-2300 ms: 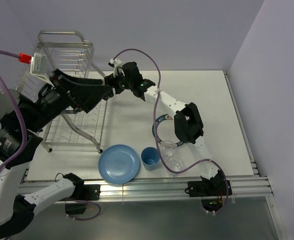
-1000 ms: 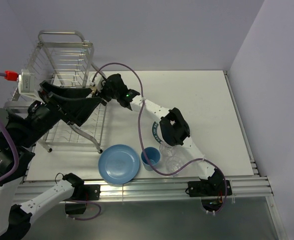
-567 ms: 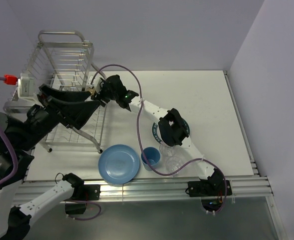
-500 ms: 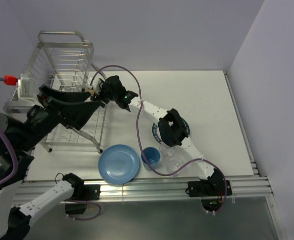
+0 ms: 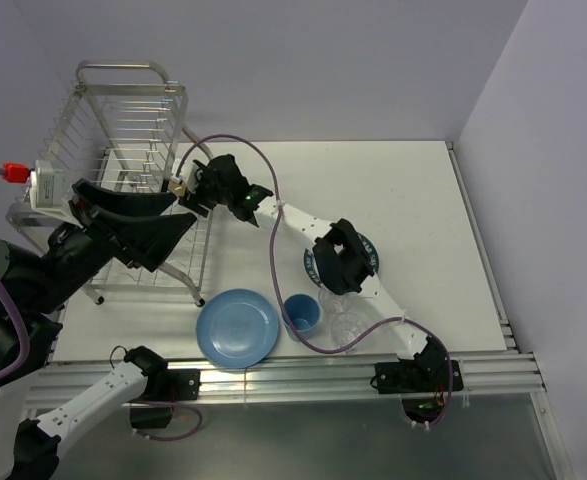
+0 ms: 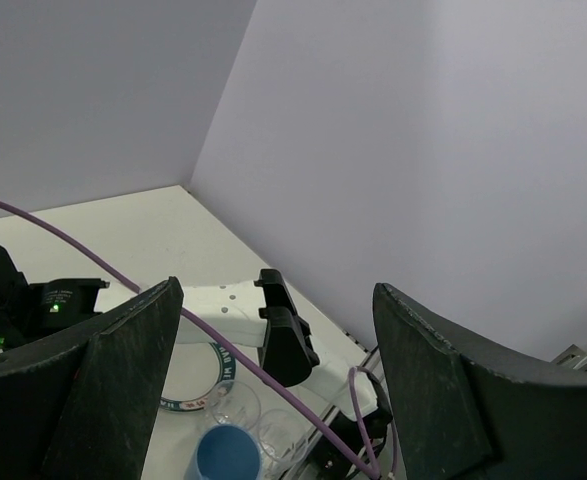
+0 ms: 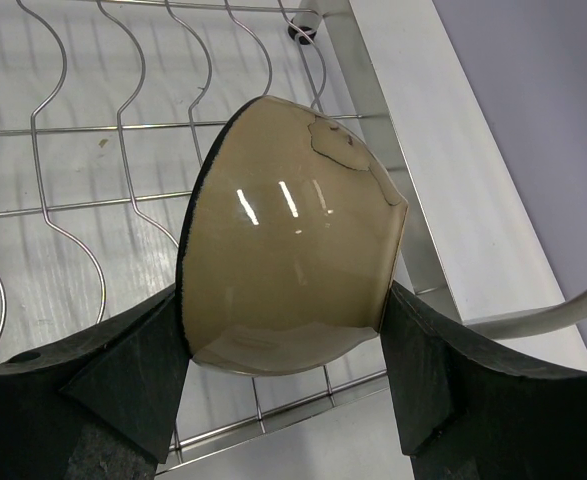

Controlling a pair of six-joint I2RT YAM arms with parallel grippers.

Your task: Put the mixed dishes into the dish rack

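At the rack's right-hand side, the right arm is stretched long from its base at the near edge, elbow bent over the table, wrist reaching in over the dish rack. The right gripper is clamped on the bowl, one black finger on each side of it. The bowl shows a glossy tan outside with a dark rim. It's tipped on its side, mouth towards the left of the wrist view and foot towards the rack's flat side rail on the right, so its axis runs across the fingers. Wavy wires lie under it; whether it touches them, can't tell.

The left arm is raised high over the rack's near end. The left gripper is spread wide with nothing between its fingers.

On the table near the arm bases sit the light-blue plate, the light-blue cup just beside it, and two clear glasses. The lettered plate lies partly under the right arm; its rim writing is too small to read.
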